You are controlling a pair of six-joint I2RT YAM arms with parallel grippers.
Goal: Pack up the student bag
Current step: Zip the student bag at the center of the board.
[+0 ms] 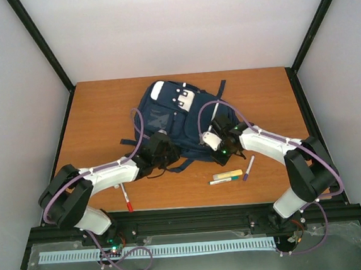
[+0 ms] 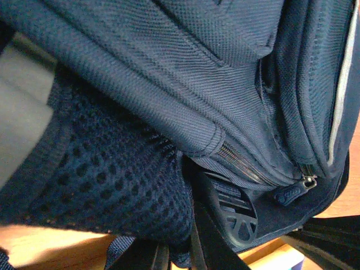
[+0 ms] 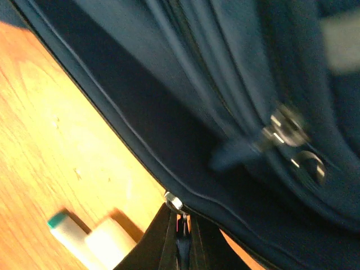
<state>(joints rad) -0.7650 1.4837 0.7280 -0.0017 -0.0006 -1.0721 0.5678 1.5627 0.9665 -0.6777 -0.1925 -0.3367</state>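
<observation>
Wood tabletop (image 1: pixel 97 117) all around student bag (image 1: pixel 166 120)

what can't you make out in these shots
student bag contents: every view, fabric covers them.
left claw tips: top view, its own wrist hides them.
zip pulls: right wrist view, blurred.
pens: top view, too small for labels.

My overhead camera looks down on the whole table (image 1: pixel 102 110); both wrist cameras sit tight against its bag (image 1: pixel 166 114).
</observation>
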